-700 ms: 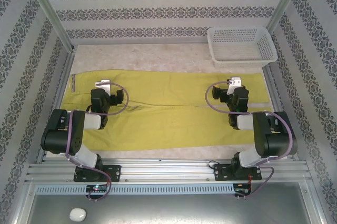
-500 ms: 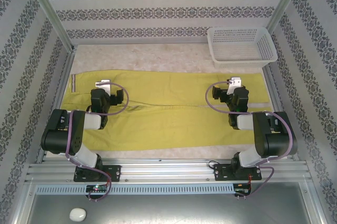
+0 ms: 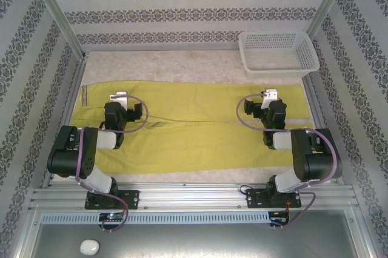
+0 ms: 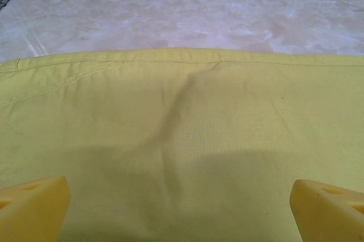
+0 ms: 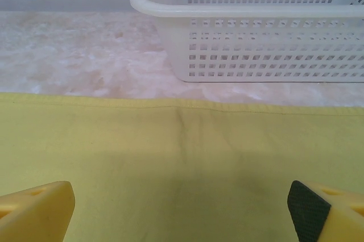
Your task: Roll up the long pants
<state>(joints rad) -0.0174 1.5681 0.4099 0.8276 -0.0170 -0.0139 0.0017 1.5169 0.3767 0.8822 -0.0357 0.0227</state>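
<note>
Your long pants (image 3: 200,134) spread flat, your left gripper (image 4: 181,211) and right gripper (image 5: 181,211) over them, both with fingers wide apart

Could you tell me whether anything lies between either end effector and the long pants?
Nothing visible does. The left end effector and the right end effector both sit open over the long pants, with bare cloth beneath them. The white basket stands beyond the pants' far edge, out of the way.

Matt woven cloth long pants (image 3: 200,131), white perforated plastic basket (image 3: 279,71), mottled, perhaps stone-look table (image 3: 182,67)
</note>
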